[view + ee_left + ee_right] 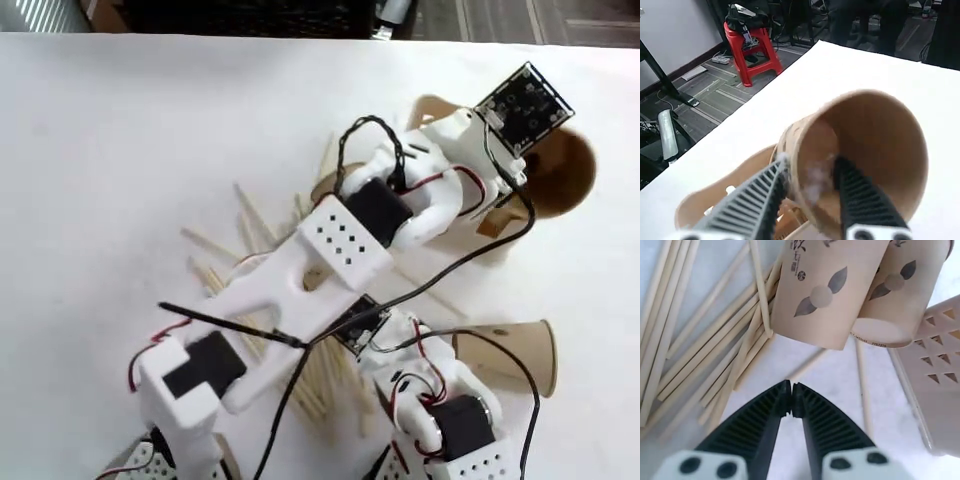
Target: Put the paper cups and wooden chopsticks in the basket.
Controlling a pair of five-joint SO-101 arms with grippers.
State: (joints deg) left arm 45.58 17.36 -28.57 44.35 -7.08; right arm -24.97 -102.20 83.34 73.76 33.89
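Paper cup (880, 135) in left end effector (811, 165) (rim pinched), leaf-printed cups (825, 295) beside chopsticks (657, 315)

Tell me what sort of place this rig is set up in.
Probably a lab or workshop room rather than a home: the white table stands over a tiled floor, a red stool loaded with gear sits near it, and a power strip lies on the floor.

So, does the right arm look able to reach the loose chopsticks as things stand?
Probably yes: its hand hovers shut close by the chopsticks with nothing between them; it would have to open first.
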